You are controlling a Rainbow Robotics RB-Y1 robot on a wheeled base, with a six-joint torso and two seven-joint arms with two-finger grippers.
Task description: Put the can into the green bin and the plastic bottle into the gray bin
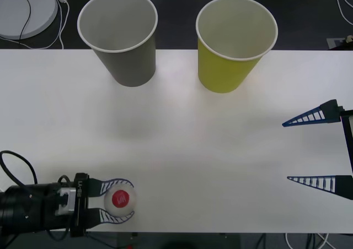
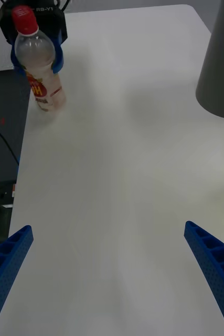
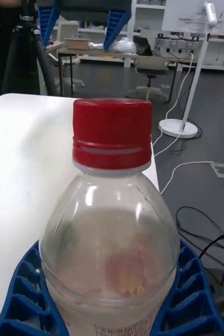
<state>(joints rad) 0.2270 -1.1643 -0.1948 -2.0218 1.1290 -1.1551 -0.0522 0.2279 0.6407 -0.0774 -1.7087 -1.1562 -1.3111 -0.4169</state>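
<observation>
1. The plastic bottle (image 1: pixel 122 199) stood upright near the front-left corner of the white surface (image 1: pixel 182 150), well apart from both bins.
2. The left end effector (image 1: pixel 120 200) was clamped on the bottle, its blue ribbed fingers (image 3: pixel 25 294) curved around the clear shoulder below the red cap, as the left wrist view showed closely.
3. From the right wrist view the bottle's base still appeared to rest on the surface, so I judged the grasp made but the lift not yet begun.
4. The gray bin (image 1: pixel 124 37) stood upright at the far edge on the left, and the green bin (image 1: pixel 231 42) stood just to its right, also upright; the two were apart and not touching.
5. Both bins looked white and empty inside as far as the front view reached, so nothing seemed delivered yet.
6. The right end effector (image 1: pixel 314 148) hovered over the right side of the surface with its fingers spread wide and holding nothing.
7. No can could be made out on the surface, so that half of the task could not be judged.
8. What remained for the bottle, in my estimate, was raising it, carrying it to the gray bin and releasing it inside.
</observation>
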